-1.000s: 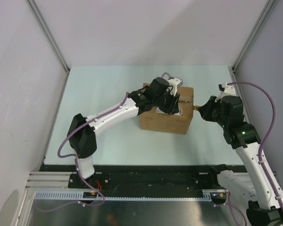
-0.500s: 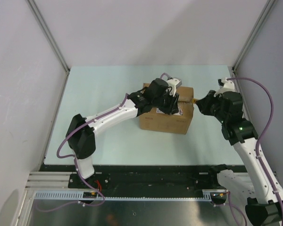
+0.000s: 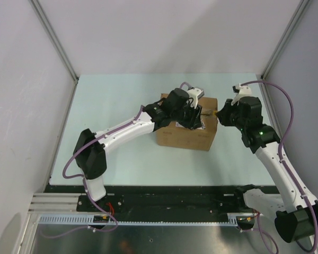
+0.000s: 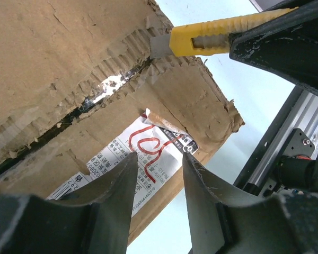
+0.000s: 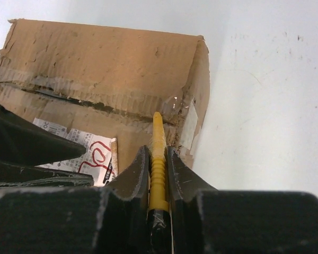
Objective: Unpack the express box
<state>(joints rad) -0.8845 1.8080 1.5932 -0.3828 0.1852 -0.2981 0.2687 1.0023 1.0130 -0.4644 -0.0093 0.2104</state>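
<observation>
Express box (image 4: 53,47) label (image 4: 151,151): unreadable print.

Brown corrugated cardboard express box (image 5: 106,58): plain tan-brown, torn fluting paler along the seam. White printed paper label (image 4: 148,153): fine black print, red hand-drawn scrawl. Yellow ribbed plastic utility knife (image 4: 212,36): bright yellow handle, blade grey, perhaps darkened by shadow. Flat table top (image 3: 116,95): pale mint green. Left gripper (image 4: 158,163), right gripper (image 5: 158,159): matte black. Left arm link (image 3: 122,135): white shell.

The express box (image 3: 183,138) sits on the pale table (image 3: 112,106).
</observation>
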